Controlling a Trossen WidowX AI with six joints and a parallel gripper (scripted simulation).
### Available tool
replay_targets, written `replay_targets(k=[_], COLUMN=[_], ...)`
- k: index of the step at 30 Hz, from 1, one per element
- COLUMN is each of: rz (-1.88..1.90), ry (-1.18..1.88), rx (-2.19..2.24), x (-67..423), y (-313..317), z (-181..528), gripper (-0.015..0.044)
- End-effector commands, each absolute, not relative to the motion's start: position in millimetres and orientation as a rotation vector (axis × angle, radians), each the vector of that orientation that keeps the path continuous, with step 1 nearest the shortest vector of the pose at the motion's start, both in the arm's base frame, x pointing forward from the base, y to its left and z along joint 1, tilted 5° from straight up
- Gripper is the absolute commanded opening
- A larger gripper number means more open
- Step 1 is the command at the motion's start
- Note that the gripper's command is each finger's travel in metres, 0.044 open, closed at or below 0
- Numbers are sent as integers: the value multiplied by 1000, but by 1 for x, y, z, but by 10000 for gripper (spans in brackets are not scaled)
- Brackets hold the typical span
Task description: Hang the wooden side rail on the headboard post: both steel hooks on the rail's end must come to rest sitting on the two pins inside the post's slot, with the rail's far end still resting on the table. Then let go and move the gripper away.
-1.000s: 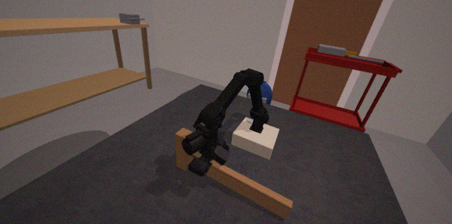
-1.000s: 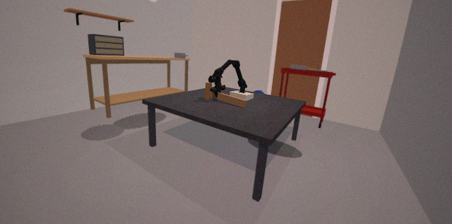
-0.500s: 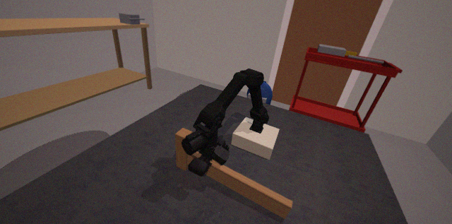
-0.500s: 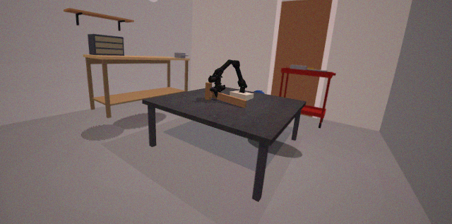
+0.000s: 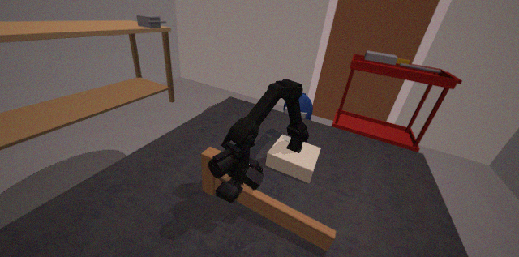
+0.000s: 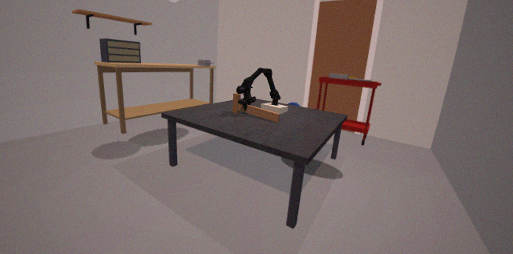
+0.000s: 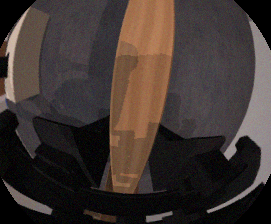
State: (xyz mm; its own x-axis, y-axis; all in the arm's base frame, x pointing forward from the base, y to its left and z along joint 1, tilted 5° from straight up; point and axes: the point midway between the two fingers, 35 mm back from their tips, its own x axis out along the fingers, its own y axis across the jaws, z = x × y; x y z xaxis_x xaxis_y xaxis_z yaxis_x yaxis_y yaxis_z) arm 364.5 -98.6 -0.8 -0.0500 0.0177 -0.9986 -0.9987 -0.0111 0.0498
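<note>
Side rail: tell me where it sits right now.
In the top view the side rail lies on the dark table, its left end clamped in the hand beside the upright post, its other end on the table.
</note>
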Motion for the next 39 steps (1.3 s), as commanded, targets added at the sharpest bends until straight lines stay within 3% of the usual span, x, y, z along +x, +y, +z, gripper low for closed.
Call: replay_targets(k=[1, 39], rz=[1252, 1252], ry=[1228, 1228], rx=[-1184, -1184], x=[366, 366], y=[-100, -100], z=[-1, -7], gripper=[0, 0])
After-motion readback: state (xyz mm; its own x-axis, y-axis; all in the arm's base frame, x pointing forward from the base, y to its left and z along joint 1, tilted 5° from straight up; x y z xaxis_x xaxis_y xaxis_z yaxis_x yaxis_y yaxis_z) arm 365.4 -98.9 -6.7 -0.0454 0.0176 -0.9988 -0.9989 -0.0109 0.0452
